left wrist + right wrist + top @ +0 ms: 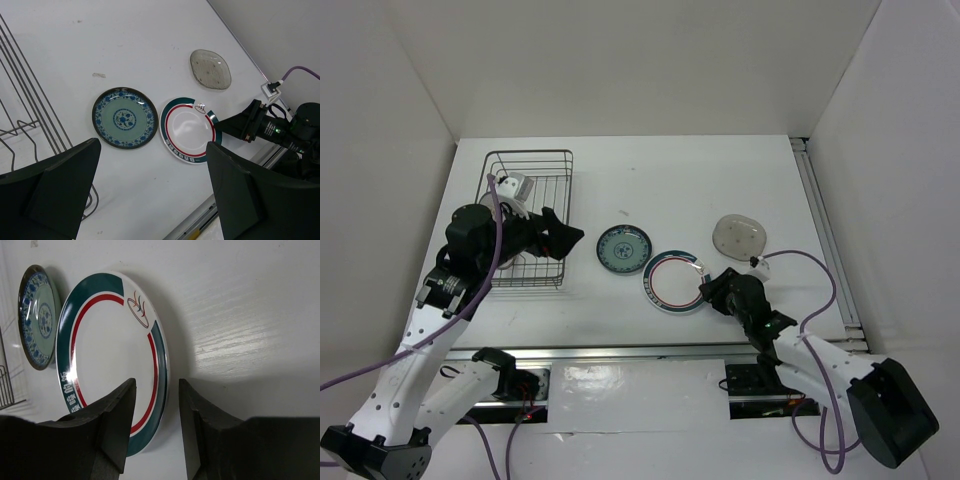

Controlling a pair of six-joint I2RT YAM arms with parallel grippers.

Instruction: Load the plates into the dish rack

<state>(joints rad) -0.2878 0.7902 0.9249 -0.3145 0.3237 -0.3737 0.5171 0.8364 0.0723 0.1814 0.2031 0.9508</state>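
- The dish rack (530, 153) stands at the left of the worktop (720, 170). A pale plate is partly visible in it, behind the left arm.
- The left gripper (153, 145) hangs over the right edge of the dish rack, above its wires. Its fingers (65, 190) are spread wide and hold nothing. The wrist camera looks between them toward the plates.
- The teal plate (623, 248) lies flat on the worktop, just to the right of the dish rack and clear of it. It has a blue pattern and a dark rim.
- The white plate (672, 280) lies flat just beside the teal plate, to its right and slightly nearer the arms. Its rim almost meets the teal rim. It carries a red ring inside a teal band.
- The right gripper (157, 385) sits low at the right edge of the white plate. Its fingers are slightly apart, with the plate rim in the gap between them. One finger (115, 425) reaches over the plate face and the other stands outside the rim. Contact with the rim cannot be confirmed.
- The grey plate (739, 236) lies flat farther right and farther from the arms, apart from the teal and white plates and from both grippers.
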